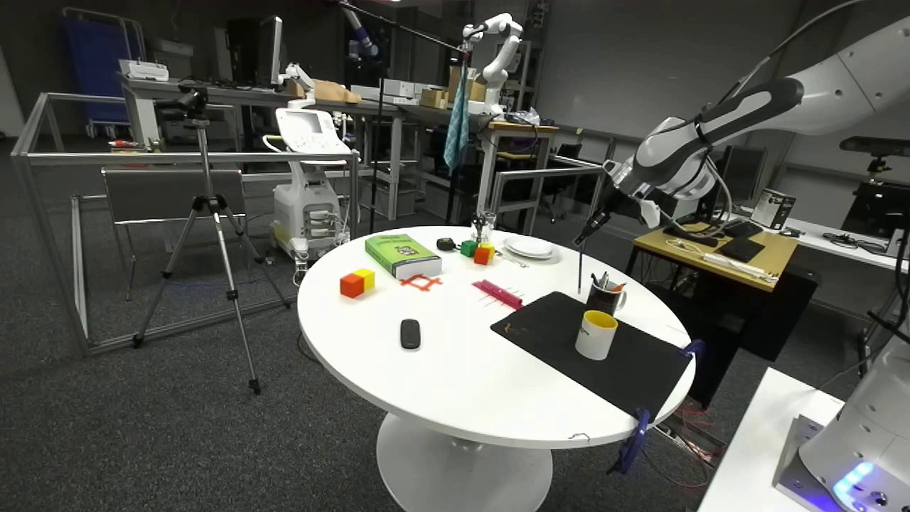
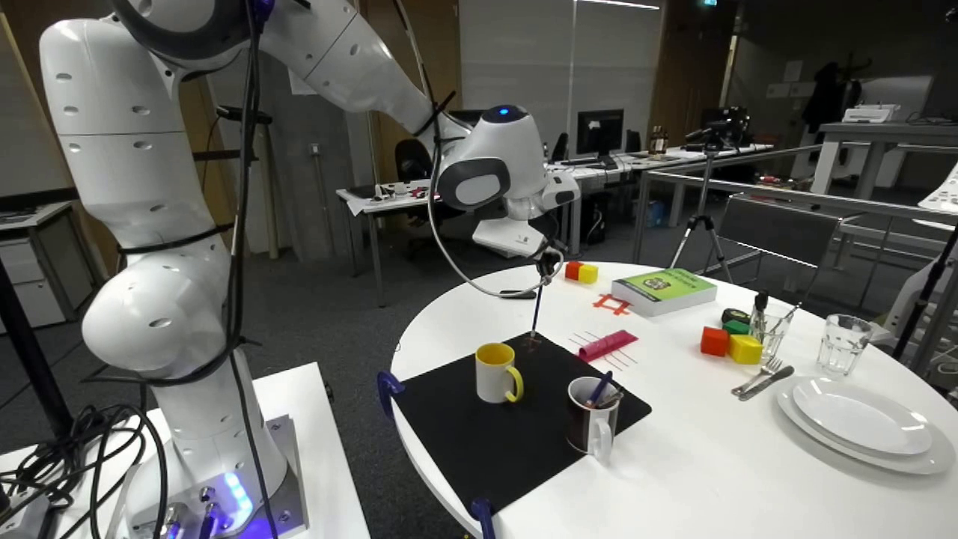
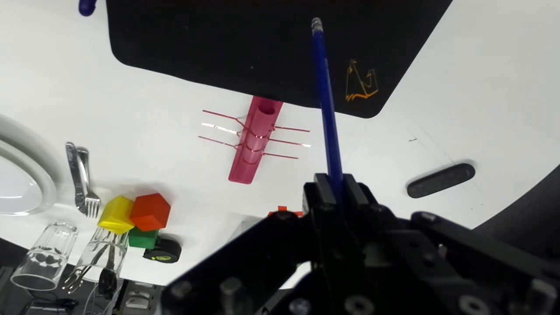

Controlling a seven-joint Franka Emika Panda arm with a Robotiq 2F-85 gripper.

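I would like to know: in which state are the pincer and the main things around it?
Pincer: shut on the pencil
Pencil: held, pointing down
White mug: upright, no contents visible
Dark mug: upright, holding writing tools
Book: closed, lying flat
Plates: stacked
Drinking glass: upright, seemingly empty
Other glass: upright, holding items

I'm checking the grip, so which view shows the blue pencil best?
The wrist view: the blue pencil appears largest there, plainly pinched in the gripper. Both exterior views show it only as a thin dark line below the gripper.
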